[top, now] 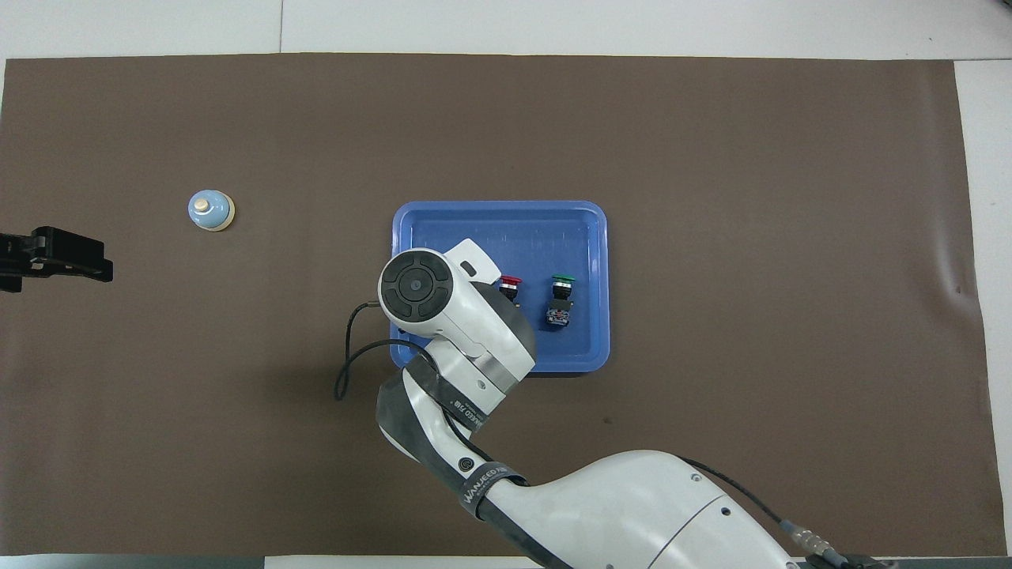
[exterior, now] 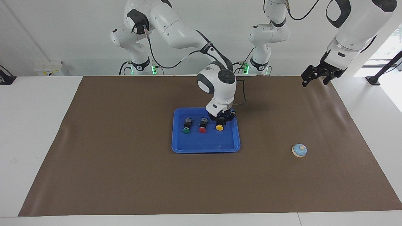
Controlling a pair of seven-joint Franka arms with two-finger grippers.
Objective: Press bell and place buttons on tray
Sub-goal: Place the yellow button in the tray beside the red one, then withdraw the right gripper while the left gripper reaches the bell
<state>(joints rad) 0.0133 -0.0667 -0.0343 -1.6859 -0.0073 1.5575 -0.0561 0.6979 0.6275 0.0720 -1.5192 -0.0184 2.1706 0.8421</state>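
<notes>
The blue tray (exterior: 205, 145) lies mid-table and also shows in the overhead view (top: 500, 217). The green button (exterior: 186, 130) and the red button (exterior: 203, 129) lie in it side by side, and both show in the overhead view, green (top: 562, 294) and red (top: 510, 283). My right gripper (exterior: 221, 120) is down in the tray, right at the black body of the yellow button (exterior: 219, 127). The overhead view hides that button under the wrist. The bell (exterior: 299, 150) stands toward the left arm's end of the table, also in the overhead view (top: 210, 210). My left gripper (exterior: 315, 81) waits open and empty, raised.
A brown mat (exterior: 125, 163) covers the table, with bare white table around it. A black cable (top: 352, 356) hangs from my right wrist beside the tray.
</notes>
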